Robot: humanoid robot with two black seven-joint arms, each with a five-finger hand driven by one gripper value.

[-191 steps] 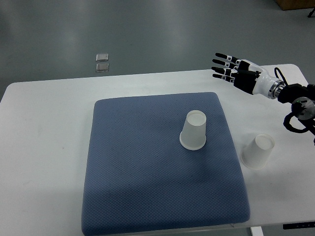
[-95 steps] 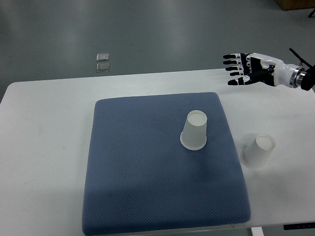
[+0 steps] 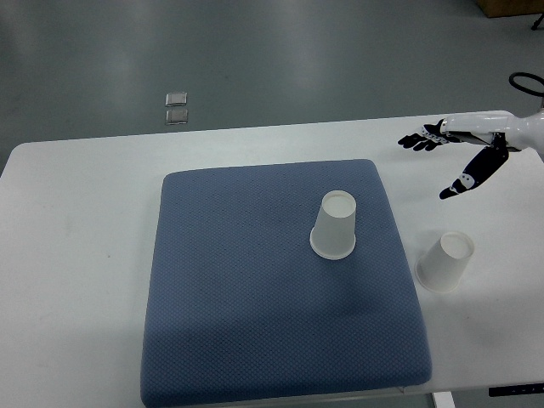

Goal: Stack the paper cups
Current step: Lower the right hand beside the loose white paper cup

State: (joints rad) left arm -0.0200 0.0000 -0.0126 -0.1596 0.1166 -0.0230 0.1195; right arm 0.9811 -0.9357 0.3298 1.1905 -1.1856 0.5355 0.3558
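Two white paper cups stand upside down. One cup [image 3: 334, 224] sits on the blue mat [image 3: 246, 289], right of its middle. The other cup [image 3: 445, 262] rests on the white table just off the mat's right edge. My right hand [image 3: 442, 161] hovers above the table's far right, up and right of both cups, palm turned down, fingers and thumb spread, holding nothing. It touches neither cup. The left arm does not show.
The white table [image 3: 76, 255] runs around the mat on all sides. Two small clear squares [image 3: 177, 108] lie on the grey floor beyond the table's far edge. A brown box corner [image 3: 510, 7] shows at the top right.
My right hand has drawn back toward the right edge and dropped slightly, rotating so the thumb now hangs below the fingers. Both cups stay where they were.
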